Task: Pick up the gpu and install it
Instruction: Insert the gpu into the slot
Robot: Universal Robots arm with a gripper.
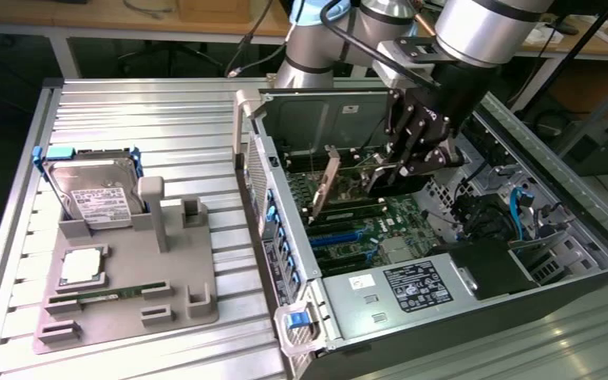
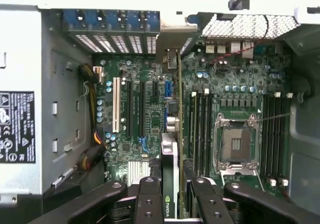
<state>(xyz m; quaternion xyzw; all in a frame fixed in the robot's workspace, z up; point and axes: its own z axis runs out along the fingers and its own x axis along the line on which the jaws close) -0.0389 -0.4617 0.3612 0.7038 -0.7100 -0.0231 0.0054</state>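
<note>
The gpu [image 1: 328, 188] stands on edge inside the open computer case [image 1: 283, 261], over the green motherboard [image 1: 362, 229], with its metal bracket toward the case's rear wall. My gripper [image 1: 386, 176] reaches down into the case and is shut on the card's inner end. In the wrist view the gpu [image 2: 171, 149] runs edge-on between my two black fingers [image 2: 149, 200], in line with the expansion slots [image 2: 141, 109]. My gripper [image 2: 172, 201] clamps it at its labelled end. I cannot tell whether the card's lower edge sits in a slot.
A grey fixture [image 1: 177, 293] on the exterior view's left holds a hard drive [image 1: 95, 190], a processor [image 1: 82, 265] and a memory stick [image 1: 108, 294]. The power supply [image 1: 415, 289] fills the near end of the case. An empty processor socket [image 2: 235, 144] and memory slots [image 2: 200, 129] lie beside the card.
</note>
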